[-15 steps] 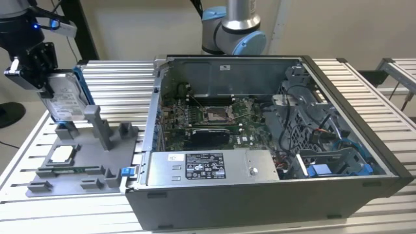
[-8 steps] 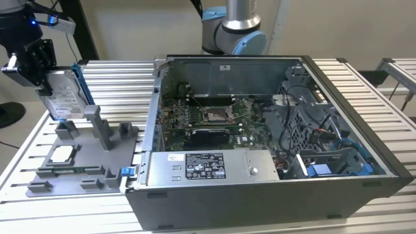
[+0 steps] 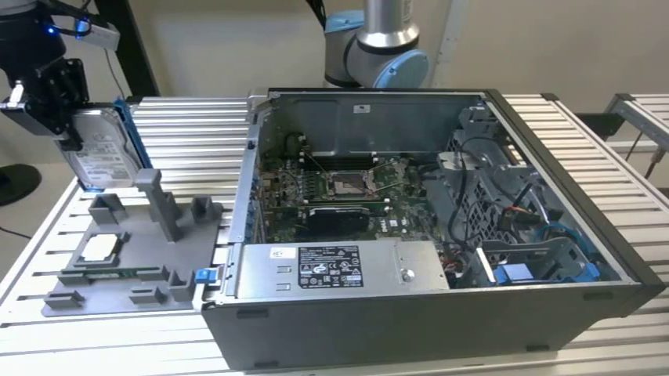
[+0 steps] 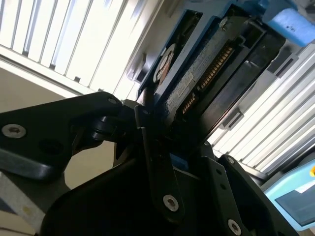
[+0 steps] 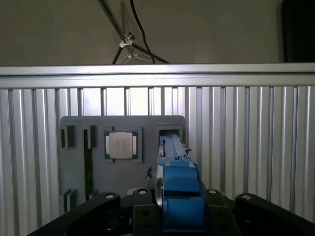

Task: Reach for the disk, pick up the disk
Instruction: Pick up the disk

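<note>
Hanging over the exterior view's left end of the slatted table [image 3: 183,117], the gripper [image 3: 69,131] has its fingers closed tight on the disk [image 3: 105,153], holding it upright on edge. Its bottom edge sits right above the grey fixture tray [image 3: 115,270] beside the open computer case [image 3: 439,235]; honestly can't tell if it touches the slot. In the first wrist view its blue bracket [image 5: 179,189] lines up over the slot next to the silver chip [image 5: 119,145].

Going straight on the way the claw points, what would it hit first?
Pointing down with the disk clamped, the claw would first bring the disk's lower end against the grey fixture, likely its slot directly below; the gap between them is unclear.
</note>
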Robot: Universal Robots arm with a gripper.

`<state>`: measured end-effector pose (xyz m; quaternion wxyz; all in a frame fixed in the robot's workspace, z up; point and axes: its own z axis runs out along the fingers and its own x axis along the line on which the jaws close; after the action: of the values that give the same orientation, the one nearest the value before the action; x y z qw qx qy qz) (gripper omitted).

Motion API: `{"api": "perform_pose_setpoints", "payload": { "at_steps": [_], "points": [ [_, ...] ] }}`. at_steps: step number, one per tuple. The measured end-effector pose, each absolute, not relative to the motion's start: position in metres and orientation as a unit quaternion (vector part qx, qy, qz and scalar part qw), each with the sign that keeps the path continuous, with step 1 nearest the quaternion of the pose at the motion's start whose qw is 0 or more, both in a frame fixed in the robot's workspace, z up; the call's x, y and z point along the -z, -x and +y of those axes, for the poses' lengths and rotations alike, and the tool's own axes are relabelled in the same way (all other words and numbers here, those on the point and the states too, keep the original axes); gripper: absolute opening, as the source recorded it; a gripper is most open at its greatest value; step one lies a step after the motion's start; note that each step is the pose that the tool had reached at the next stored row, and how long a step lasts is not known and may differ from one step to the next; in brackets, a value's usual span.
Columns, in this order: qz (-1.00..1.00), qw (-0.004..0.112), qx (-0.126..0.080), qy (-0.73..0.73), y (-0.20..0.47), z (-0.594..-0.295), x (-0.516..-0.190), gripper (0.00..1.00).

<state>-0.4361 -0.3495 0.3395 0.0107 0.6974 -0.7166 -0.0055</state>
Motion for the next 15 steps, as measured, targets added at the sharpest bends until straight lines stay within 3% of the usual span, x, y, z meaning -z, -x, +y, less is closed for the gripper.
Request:
{"api": "perform_pose_setpoints", "payload": {
  "at_steps": [15],
  "points": [
    [-0.717, 0.011, 0.005, -0.697, 0.4362, -0.3495, -0.3500, 0.00]
  ]
}}
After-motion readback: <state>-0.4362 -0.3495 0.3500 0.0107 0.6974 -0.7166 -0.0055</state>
